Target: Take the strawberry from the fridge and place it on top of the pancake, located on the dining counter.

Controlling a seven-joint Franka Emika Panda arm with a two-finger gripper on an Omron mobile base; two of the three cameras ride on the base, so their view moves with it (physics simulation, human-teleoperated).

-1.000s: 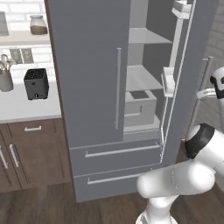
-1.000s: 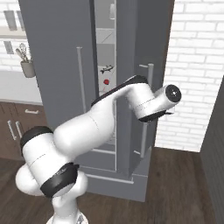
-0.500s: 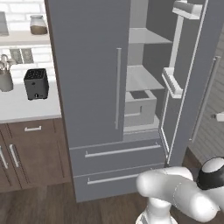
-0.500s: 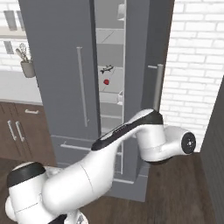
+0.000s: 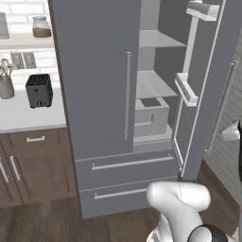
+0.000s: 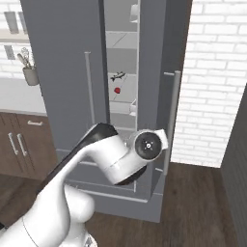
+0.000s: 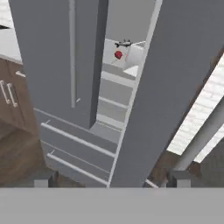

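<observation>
The grey fridge (image 5: 94, 94) has its left door shut and its right door (image 5: 208, 85) swung open. On a shelf inside lies the strawberry (image 6: 116, 90), a tiny red berry, which the hand view catches through the door gap as the strawberry (image 7: 117, 54). My gripper (image 7: 111, 179) hangs low in front of the fridge, well short of the berry, beside the edge of the open door (image 7: 175, 87). It is open, the fingertips (image 7: 43, 179) far apart with nothing between them. The pancake and the dining counter are out of view.
A small dark object (image 6: 117, 75) lies just above the strawberry. A grey bin (image 5: 150, 113) sits on a lower shelf. Left of the fridge, a white counter carries a black toaster (image 5: 38, 90) and a utensil holder (image 5: 5, 85) over brown cabinets (image 5: 33, 160). A white brick wall (image 6: 217, 82) stands to the right.
My arm has sunk from beside the open door to low in front of the fridge's drawers. The door gap stands a little wider than a second ago.
</observation>
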